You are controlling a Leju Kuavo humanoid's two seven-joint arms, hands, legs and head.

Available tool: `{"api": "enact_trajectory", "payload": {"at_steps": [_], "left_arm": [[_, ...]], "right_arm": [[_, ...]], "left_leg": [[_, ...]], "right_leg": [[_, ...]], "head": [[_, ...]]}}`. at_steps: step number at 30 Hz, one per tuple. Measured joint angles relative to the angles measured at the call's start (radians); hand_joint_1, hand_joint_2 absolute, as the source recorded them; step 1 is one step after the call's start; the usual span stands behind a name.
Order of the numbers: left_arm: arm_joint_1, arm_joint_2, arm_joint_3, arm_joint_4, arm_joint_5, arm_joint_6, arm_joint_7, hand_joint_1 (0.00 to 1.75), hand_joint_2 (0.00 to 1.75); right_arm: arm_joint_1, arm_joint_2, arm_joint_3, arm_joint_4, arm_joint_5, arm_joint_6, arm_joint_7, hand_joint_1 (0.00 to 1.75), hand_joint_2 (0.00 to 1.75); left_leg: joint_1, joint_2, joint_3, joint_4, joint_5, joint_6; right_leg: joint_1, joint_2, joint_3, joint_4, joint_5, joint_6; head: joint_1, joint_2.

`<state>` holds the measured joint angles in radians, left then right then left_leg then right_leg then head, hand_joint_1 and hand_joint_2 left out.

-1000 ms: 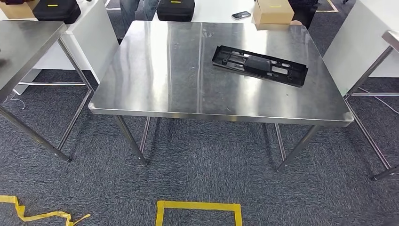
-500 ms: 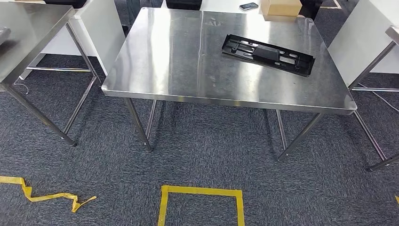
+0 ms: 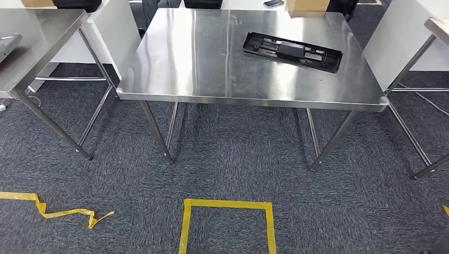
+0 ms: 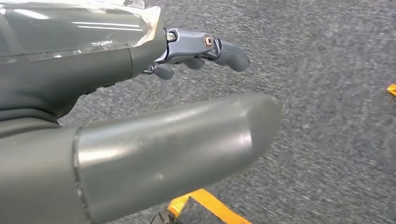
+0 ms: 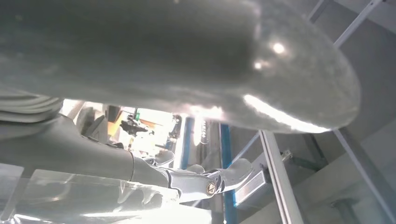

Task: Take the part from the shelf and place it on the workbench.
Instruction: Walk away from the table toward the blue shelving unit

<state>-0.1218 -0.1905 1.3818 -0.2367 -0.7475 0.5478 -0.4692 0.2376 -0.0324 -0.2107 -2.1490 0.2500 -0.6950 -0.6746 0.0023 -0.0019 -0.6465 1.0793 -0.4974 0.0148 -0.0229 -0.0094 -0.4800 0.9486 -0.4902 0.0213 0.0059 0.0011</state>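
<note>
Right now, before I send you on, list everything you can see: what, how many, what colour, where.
part: one, black, flat on the workbench, far right area.
workbench: one, steel, straight ahead.
second table: one, steel, to the left, partly in view.
third table: one, steel, corner at the far right.
box: one, tan cardboard, on a white surface beyond the workbench.
phone: one, dark, on the same white surface.
tape square: one, yellow, on the carpet, near.
loose tape: one strip, yellow, crumpled on the carpet at left.
left hand: grey, empty, fingers apart over carpet.
right hand: grey, empty.
</note>
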Motion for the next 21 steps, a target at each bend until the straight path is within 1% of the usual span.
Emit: {"api": "enact_trajectory", "payload": {"at_steps": [1, 2, 3, 4, 5, 6, 7, 8, 9, 10, 11, 12, 13, 14, 15, 16, 17, 18, 19, 20, 21], "left_arm": [[0.0, 0.0, 0.0, 0.0, 0.001, 0.001, 0.0, 0.0, 0.0], [0.0, -0.001, 0.0, 0.001, 0.002, 0.003, 0.0, 0.0, 0.0], [0.0, -0.001, 0.0, 0.002, 0.003, 0.005, 0.0, 0.0, 0.0], [0.0, -0.001, 0.0, 0.002, 0.003, 0.007, 0.0, 0.0, 0.0], [-0.001, -0.001, 0.0, 0.002, 0.003, 0.008, 0.0, 0.0, 0.0], [-0.001, -0.001, 0.0, 0.002, 0.003, 0.009, 0.0, 0.0, 0.0], [-0.002, -0.001, 0.0, 0.003, 0.003, 0.009, 0.0, 0.0, 0.0], [-0.003, -0.001, 0.0, 0.003, 0.003, 0.009, 0.0, 0.0, 0.0], [-0.004, -0.001, 0.0, 0.003, 0.003, 0.009, -0.001, 0.0, 0.0], [-0.005, -0.001, 0.0, 0.003, 0.003, 0.009, -0.001, 0.0, 0.0], [-0.006, -0.001, 0.0, 0.003, 0.003, 0.009, -0.001, 0.0, 0.0], [-0.005, -0.001, 0.0, 0.004, 0.002, 0.009, -0.001, 0.0, 0.0], [-0.006, -0.001, 0.0, 0.004, 0.001, 0.009, -0.001, 0.0, 0.0], [-0.006, -0.001, 0.0, 0.004, -0.001, 0.009, -0.002, 0.0, 0.0], [-0.006, -0.001, 0.0, 0.005, -0.002, 0.008, -0.002, 0.0, 0.0], [-0.006, -0.001, -0.001, 0.005, -0.004, 0.008, -0.003, 0.0, 0.0], [-0.006, -0.001, -0.002, 0.005, -0.006, 0.008, -0.003, 0.0, 0.0], [-0.006, -0.001, -0.002, 0.006, -0.006, 0.007, -0.003, 0.0, 0.0], [-0.006, -0.001, -0.003, 0.007, -0.007, 0.007, -0.003, 0.0, 0.0], [-0.006, -0.001, -0.005, 0.008, -0.007, 0.007, -0.003, 0.0, 0.0], [-0.006, -0.001, -0.007, 0.008, -0.008, 0.008, -0.003, 0.0, 0.0]], "right_arm": [[0.0, -0.001, 0.003, 0.002, -0.001, 0.0, 0.001, 0.0, 0.0], [0.0, -0.001, 0.005, 0.004, -0.002, 0.0, 0.003, 0.0, 0.0], [0.0, -0.001, 0.008, 0.006, -0.004, 0.0, 0.004, 0.0, 0.0], [0.0, -0.002, 0.01, 0.008, -0.005, 0.0, 0.006, 0.0, 0.0], [0.0, -0.002, 0.012, 0.01, -0.007, 0.0, 0.007, 0.0, 0.0], [0.0, -0.002, 0.013, 0.012, -0.007, 0.0, 0.007, 0.0, 0.0], [0.0, -0.002, 0.013, 0.012, -0.008, 0.0, 0.007, 0.0, 0.0], [0.0, -0.002, 0.013, 0.013, -0.008, 0.0, 0.008, 0.0, 0.0], [-0.001, -0.003, 0.014, 0.013, -0.008, 0.0, 0.008, 0.0, 0.0], [-0.002, -0.003, 0.015, 0.013, -0.008, 0.0, 0.008, 0.0, 0.0], [-0.003, -0.004, 0.017, 0.014, -0.008, 0.0, 0.008, 0.0, 0.0], [-0.003, -0.005, 0.018, 0.014, -0.008, 0.0, 0.008, 0.0, 0.0], [-0.002, -0.006, 0.019, 0.014, -0.009, 0.0, 0.008, 0.0, 0.0], [-0.001, -0.007, 0.019, 0.015, -0.01, 0.0, 0.008, 0.0, 0.0], [0.001, -0.008, 0.019, 0.015, -0.011, 0.0, 0.008, 0.0, 0.0], [0.004, -0.009, 0.019, 0.016, -0.011, 0.0, 0.008, 0.0, 0.0], [0.007, -0.009, 0.019, 0.016, -0.012, 0.0, 0.007, 0.0, 0.0], [0.012, -0.009, 0.019, 0.016, -0.012, 0.0, 0.007, 0.0, 0.0], [0.018, -0.009, 0.019, 0.016, -0.012, 0.0, 0.006, 0.0, 0.0], [0.023, -0.009, 0.019, 0.017, -0.011, 0.0, 0.004, 0.0, 0.0], [0.028, -0.009, 0.019, 0.016, -0.011, 0.0, 0.003, 0.0, 0.0]], "left_leg": [[0.001, 0.0, -0.015, 0.064, -0.055, -0.005], [0.003, -0.001, -0.027, 0.132, -0.095, -0.008], [0.004, -0.001, -0.031, 0.182, -0.107, -0.011], [0.006, -0.001, -0.022, 0.205, -0.097, -0.013], [0.009, 0.0, 0.004, 0.192, -0.07, -0.014], [0.011, 0.0, 0.047, 0.143, -0.04, -0.014], [0.013, -0.001, 0.097, 0.074, -0.03, -0.014], [0.013, -0.002, 0.144, 0.004, -0.032, -0.012], [0.011, -0.004, 0.175, -0.049, -0.044, -0.01], [0.007, -0.006, 0.188, -0.077, -0.056, -0.005], [0.003, -0.006, 0.189, -0.087, -0.054, 0.003], [0.002, -0.005, 0.18, -0.09, -0.045, 0.014], [0.002, -0.002, 0.172, -0.092, -0.034, 0.024], [0.003, 0.0, 0.161, -0.096, -0.023, 0.034], [0.004, 0.003, 0.148, -0.099, -0.011, 0.042], [0.003, 0.005, 0.135, -0.099, -0.001, 0.046], [0.002, 0.006, 0.12, -0.099, 0.01, 0.049], [0.001, 0.007, 0.103, -0.099, 0.024, 0.051], [0.0, 0.009, 0.086, -0.098, 0.038, 0.05], [-0.002, 0.01, 0.068, -0.097, 0.053, 0.049], [-0.002, 0.012, 0.05, -0.096, 0.068, 0.047]], "right_leg": [[0.002, -0.001, -0.012, 0.002, 0.01, -0.007], [0.003, -0.003, -0.025, 0.004, 0.021, -0.01], [0.004, -0.004, -0.039, 0.008, 0.032, -0.009], [0.004, -0.004, -0.054, 0.014, 0.041, -0.006], [0.004, -0.004, -0.072, 0.022, 0.049, -0.003], [0.003, -0.004, -0.088, 0.032, 0.055, 0.002], [0.003, -0.004, -0.102, 0.041, 0.059, 0.007], [0.004, -0.004, -0.113, 0.05, 0.064, 0.013], [0.005, -0.005, -0.121, 0.056, 0.071, 0.02], [0.006, -0.007, -0.125, 0.057, 0.079, 0.028], [0.006, -0.008, -0.128, 0.056, 0.088, 0.036], [0.007, -0.008, -0.131, 0.055, 0.096, 0.043], [0.006, -0.006, -0.137, 0.057, 0.094, 0.047], [0.007, -0.003, -0.144, 0.067, 0.081, 0.047], [0.007, 0.0, -0.155, 0.093, 0.049, 0.042], [0.007, 0.003, -0.167, 0.131, 0.006, 0.035], [0.008, 0.005, -0.177, 0.182, -0.039, 0.029], [0.008, 0.006, -0.186, 0.243, -0.079, 0.027], [0.008, 0.006, -0.188, 0.296, -0.098, 0.03], [0.008, 0.006, -0.181, 0.332, -0.096, 0.04], [0.008, 0.007, -0.161, 0.342, -0.075, 0.052]], "head": [[-0.002, 0.0], [-0.004, 0.0], [-0.004, 0.0], [-0.004, 0.0], [-0.004, 0.0], [-0.004, 0.0], [-0.005, 0.0], [-0.004, 0.0], [-0.004, 0.0], [-0.004, 0.0], [-0.003, 0.0], [-0.003, 0.0], [-0.004, 0.0], [-0.003, 0.0], [-0.001, 0.0], [0.002, 0.0], [0.005, 0.0], [0.007, 0.0], [0.008, 0.0], [0.008, 0.0], [0.008, 0.0]]}}
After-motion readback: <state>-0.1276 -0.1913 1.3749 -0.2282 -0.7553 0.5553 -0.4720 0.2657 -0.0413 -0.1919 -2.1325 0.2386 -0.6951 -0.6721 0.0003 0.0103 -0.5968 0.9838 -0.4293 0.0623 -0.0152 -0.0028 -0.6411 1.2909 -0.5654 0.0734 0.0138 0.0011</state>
